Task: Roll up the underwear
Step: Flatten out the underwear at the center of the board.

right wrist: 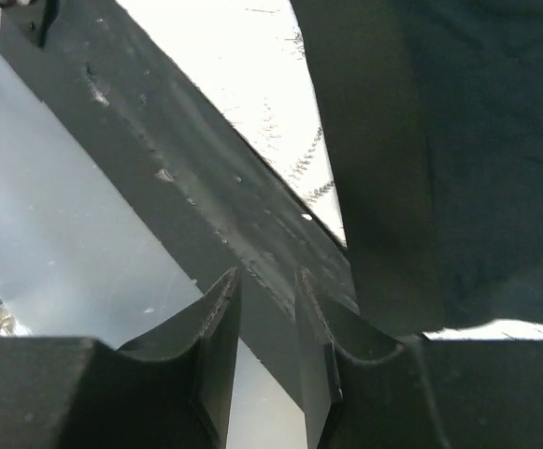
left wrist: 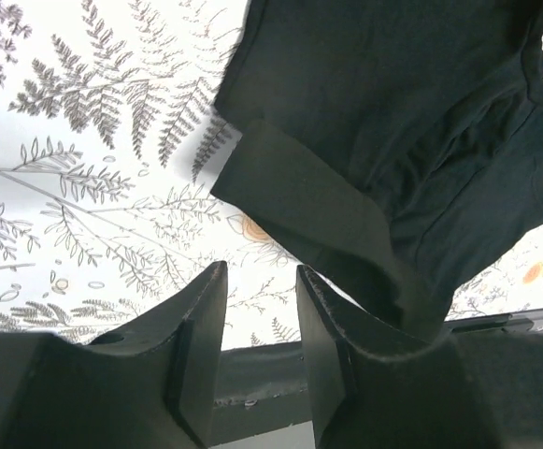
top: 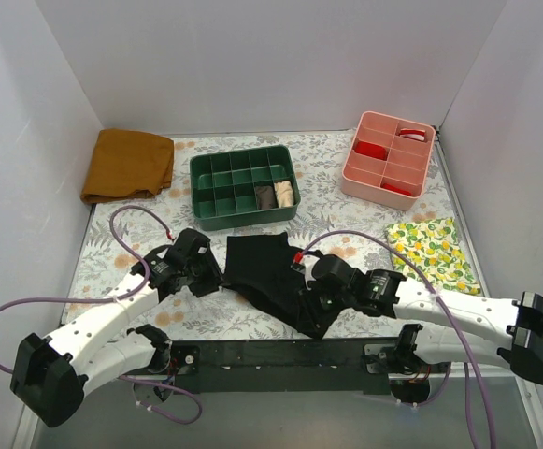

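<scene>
The black underwear (top: pixel 269 273) lies spread and a little crumpled on the fern-print table, between my two grippers. My left gripper (top: pixel 218 279) stands at its left edge, open, with nothing between the fingers. In the left wrist view that gripper (left wrist: pixel 262 281) is just short of the underwear (left wrist: pixel 411 112), whose waistband strip (left wrist: pixel 308 201) runs past the right finger. My right gripper (top: pixel 310 299) hovers over the garment's near right corner. It too is open and empty (right wrist: pixel 268 281), with the underwear (right wrist: pixel 458 140) lying to the right of its fingers.
A green divided tray (top: pixel 200 192) holding rolled items sits behind the underwear. A pink divided tray (top: pixel 385 187) stands at the back right. A mustard-brown folded cloth (top: pixel 128 164) lies back left and a lemon-print cloth (top: pixel 433 251) on the right. The black mounting bar (top: pixel 280 354) runs along the near edge.
</scene>
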